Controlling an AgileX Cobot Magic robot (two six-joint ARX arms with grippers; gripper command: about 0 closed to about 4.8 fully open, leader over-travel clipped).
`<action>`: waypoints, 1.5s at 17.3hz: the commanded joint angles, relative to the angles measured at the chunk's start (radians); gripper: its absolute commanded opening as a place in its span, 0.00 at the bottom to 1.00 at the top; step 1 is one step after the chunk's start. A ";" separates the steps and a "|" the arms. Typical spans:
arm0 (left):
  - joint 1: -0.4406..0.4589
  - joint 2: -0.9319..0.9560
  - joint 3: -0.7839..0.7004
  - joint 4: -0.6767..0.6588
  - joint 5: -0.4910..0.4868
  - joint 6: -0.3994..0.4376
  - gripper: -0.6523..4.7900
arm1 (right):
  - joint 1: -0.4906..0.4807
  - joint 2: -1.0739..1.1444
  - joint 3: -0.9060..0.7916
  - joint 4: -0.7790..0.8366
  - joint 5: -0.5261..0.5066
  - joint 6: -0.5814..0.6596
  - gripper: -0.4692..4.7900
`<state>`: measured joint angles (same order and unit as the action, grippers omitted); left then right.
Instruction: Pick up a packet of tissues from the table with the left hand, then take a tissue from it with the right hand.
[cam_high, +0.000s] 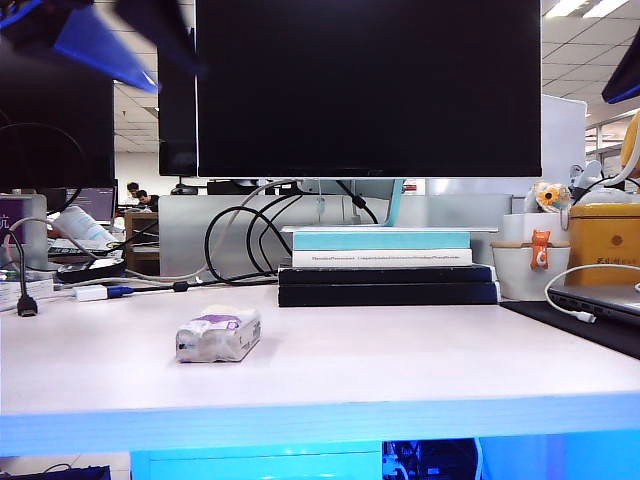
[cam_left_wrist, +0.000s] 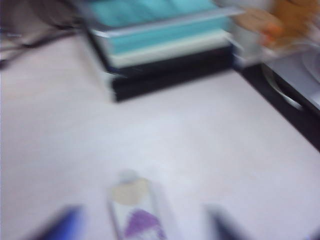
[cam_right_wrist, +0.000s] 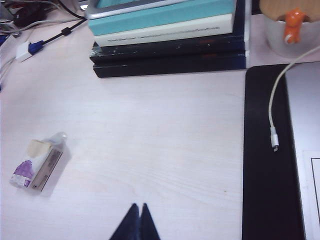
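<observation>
The packet (cam_high: 218, 335) lies flat on the surface (cam_high: 400, 360), left of centre in the exterior view, near the front edge and well apart from the book stack (cam_high: 385, 265) behind it. A cream tissue (cam_right_wrist: 38, 148) shows at one end of the packet; purple print marks its top. Nothing touches the packet.

The left gripper (cam_left_wrist: 145, 225) hangs above the surface, blurred. In the left wrist view its two fingers (cam_left_wrist: 62, 225) stand wide apart, with the packet between them in the picture, at the bottom of the frame. The fingers are well above the packet, not level with it. In the exterior view a blurred dark-blue part of this arm sits at the upper left.

The right gripper (cam_right_wrist: 136, 222) is closed on nothing, fingertips meeting in a point. It hangs over bare surface, right of the packet and well apart from it. A black mat (cam_right_wrist: 267, 160) with a white cable (cam_right_wrist: 274, 115) lies to the right.
</observation>
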<state>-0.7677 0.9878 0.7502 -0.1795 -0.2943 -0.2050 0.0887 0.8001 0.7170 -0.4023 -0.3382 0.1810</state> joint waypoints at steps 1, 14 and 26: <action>-0.004 0.057 -0.016 0.100 -0.034 -0.017 1.00 | 0.000 0.000 0.003 0.013 -0.004 -0.006 0.08; -0.024 0.539 -0.134 0.585 -0.094 -0.124 1.00 | 0.000 0.055 0.003 0.011 0.029 -0.029 0.08; -0.032 0.718 -0.134 0.665 -0.110 -0.128 1.00 | 0.000 0.060 0.003 0.017 0.078 -0.078 0.08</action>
<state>-0.7990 1.6966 0.6128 0.4767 -0.4046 -0.3309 0.0879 0.8619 0.7166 -0.4015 -0.2615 0.1101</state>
